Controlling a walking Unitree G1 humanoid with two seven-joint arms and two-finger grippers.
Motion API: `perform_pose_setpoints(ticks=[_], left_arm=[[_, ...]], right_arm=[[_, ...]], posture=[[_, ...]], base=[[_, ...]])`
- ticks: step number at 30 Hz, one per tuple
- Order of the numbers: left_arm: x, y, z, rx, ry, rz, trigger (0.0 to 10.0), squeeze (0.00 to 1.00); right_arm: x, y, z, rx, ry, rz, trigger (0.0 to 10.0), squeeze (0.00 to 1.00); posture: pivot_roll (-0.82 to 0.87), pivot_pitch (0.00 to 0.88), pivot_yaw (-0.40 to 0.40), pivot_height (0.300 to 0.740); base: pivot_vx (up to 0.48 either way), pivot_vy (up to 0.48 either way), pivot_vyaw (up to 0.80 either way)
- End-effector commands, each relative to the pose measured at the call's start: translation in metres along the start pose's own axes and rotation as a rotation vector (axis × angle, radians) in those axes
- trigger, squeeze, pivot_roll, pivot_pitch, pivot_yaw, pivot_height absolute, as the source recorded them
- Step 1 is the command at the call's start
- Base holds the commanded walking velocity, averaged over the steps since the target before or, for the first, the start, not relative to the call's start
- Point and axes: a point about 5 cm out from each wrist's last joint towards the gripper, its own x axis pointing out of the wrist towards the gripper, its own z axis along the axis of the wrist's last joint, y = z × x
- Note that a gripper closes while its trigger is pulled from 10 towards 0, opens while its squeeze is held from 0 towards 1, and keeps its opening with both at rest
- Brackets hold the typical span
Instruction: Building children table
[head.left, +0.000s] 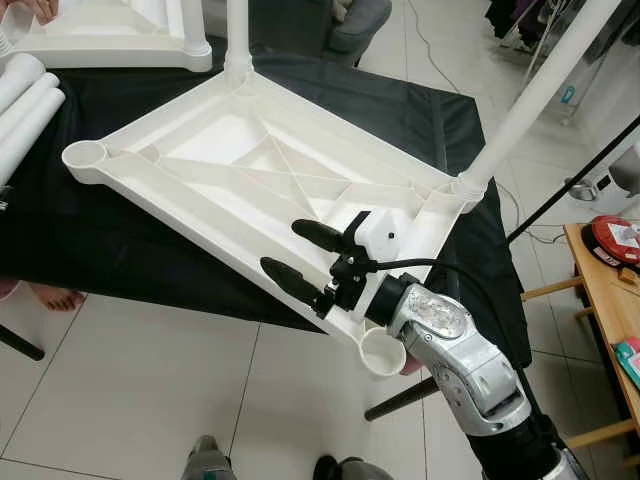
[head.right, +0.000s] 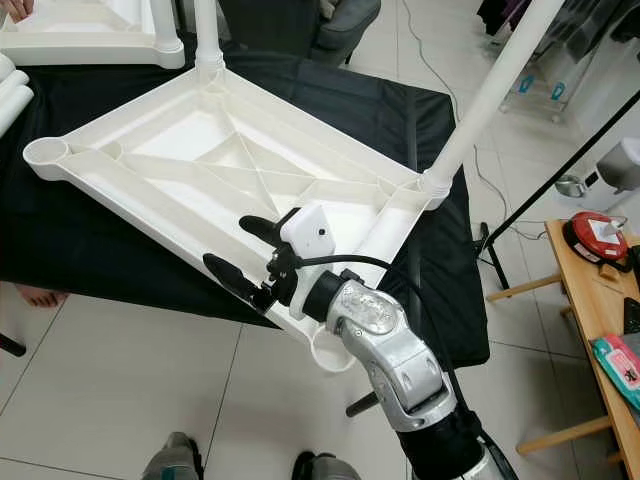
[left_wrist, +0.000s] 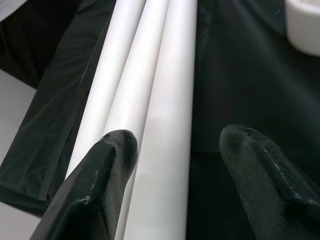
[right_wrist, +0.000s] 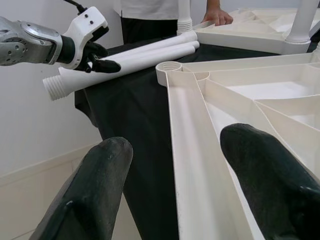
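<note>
A white plastic table top (head.left: 250, 170) lies upside down on a black cloth (head.left: 90, 230). Two white legs stand screwed into it, one at the far corner (head.left: 237, 40) and one at the right corner (head.left: 540, 90). The sockets at the left corner (head.left: 85, 155) and the near corner (head.left: 383, 355) are empty. My right gripper (head.left: 281, 246) hovers open over the near edge, holding nothing. Three loose white legs (left_wrist: 150, 100) lie side by side on the cloth at the far left (head.left: 25, 100). My left gripper (left_wrist: 175, 145) is open just above them, also seen from the right wrist (right_wrist: 111, 58).
A second white table top (head.left: 120, 40) sits at the back left with a person's hand (head.left: 35, 8) on it. A bare foot (head.left: 55, 297) shows under the cloth's left edge. A wooden table (head.left: 600, 290) with small items stands at the right. White tiled floor lies in front.
</note>
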Motion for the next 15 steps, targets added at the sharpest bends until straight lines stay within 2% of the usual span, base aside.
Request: perform_pose_setpoints(ticks=[1,2,3,4,5,8,9,15], left_arm=[[-0.001,0.004,-0.008,0.003,0.036,0.045,10.0,0.0],[-0.001,0.004,-0.008,0.003,0.036,0.045,10.0,0.0],[-0.002,0.008,-0.012,0.01,0.047,0.057,10.0,0.39],[-0.002,0.008,-0.012,0.01,0.047,0.057,10.0,0.39],[-0.003,0.009,-0.014,-0.013,0.053,0.05,10.0,1.0],[-0.004,0.008,-0.018,-0.061,0.067,-0.008,10.0,1.0],[-0.003,0.006,-0.02,-0.077,0.075,-0.027,10.0,0.0],[-0.004,0.007,-0.023,-0.093,0.092,-0.023,10.0,0.0]], right_arm=[[-0.005,-0.001,0.003,0.007,-0.001,-0.007,10.0,0.0],[-0.005,-0.001,0.003,0.007,-0.001,-0.007,10.0,0.0],[-0.006,-0.002,0.003,0.007,0.003,-0.01,10.0,0.0],[-0.006,-0.002,0.003,0.007,0.003,-0.01,10.0,0.0],[-0.008,-0.002,0.003,0.007,0.007,-0.013,10.0,0.0],[-0.01,-0.003,0.003,0.007,0.014,-0.017,10.0,0.0],[-0.011,-0.004,0.003,0.008,0.017,-0.019,10.0,0.0],[-0.011,-0.005,0.004,0.009,0.023,-0.023,10.0,0.0]], posture=[[0.18,0.183,-0.122,0.74],[0.18,0.183,-0.122,0.74],[0.18,0.188,-0.125,0.74],[0.18,0.188,-0.125,0.74],[0.18,0.194,-0.127,0.74],[0.18,0.195,-0.128,0.74],[0.18,0.199,-0.131,0.74],[0.17,0.204,-0.141,0.74]], base=[[0.0,0.0,0.0],[0.0,0.0,0.0],[0.0,0.0,0.0],[0.0,0.0,0.0],[0.0,0.0,0.0],[0.0,0.0,0.0],[0.0,0.0,0.0],[0.0,0.0,0.0]])
